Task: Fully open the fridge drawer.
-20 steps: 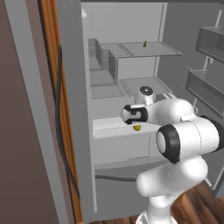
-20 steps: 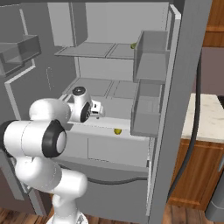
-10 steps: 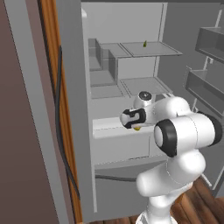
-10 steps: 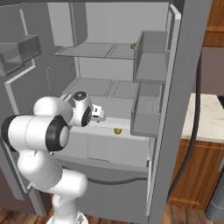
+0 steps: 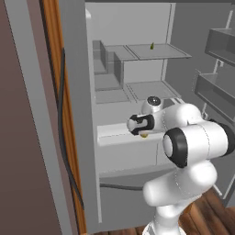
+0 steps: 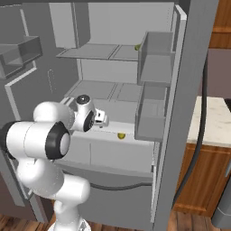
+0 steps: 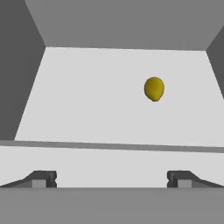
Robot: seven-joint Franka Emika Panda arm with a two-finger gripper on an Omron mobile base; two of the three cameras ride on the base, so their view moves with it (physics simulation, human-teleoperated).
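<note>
- Pale grey fridge drawer [image 5: 131, 149], nearly as wide as the fridge, is standing shut in the cabinet; its flat plain front panel is facing the robot and its lighter top lip [image 6: 118, 137] is running just below the hand.
- Hand view: the fingers [image 7: 111, 178] are sitting wide apart, one tip [image 7: 41, 178] at each lower corner, with nothing pinched between them; the lip is crossing as a thin grey line just beyond the tips.
- Beyond the fingers and a little to one side, a small yellow lemon [image 7: 154, 89] is lying on the pale floor, well apart from both tips and touching neither wall.
- Step in hand, as judged: the pull is not yet under way, since the drawer is still lying shut under the hand. Whether the tips are hooking the lip or only hovering over it cannot be told.
- Next move, as judged: the fingers are needing a firm bearing on the lip or panel, followed by a straight draw toward the base along the drawer's slide, until the bin is reaching its stop.
- Above the drawer, the thin flat shelves [image 5: 156, 51] are staying clear of the arm; the open fridge door [image 6: 180, 113] with its darker bins [image 6: 155, 61] is standing just beside the drawer's end.
</note>
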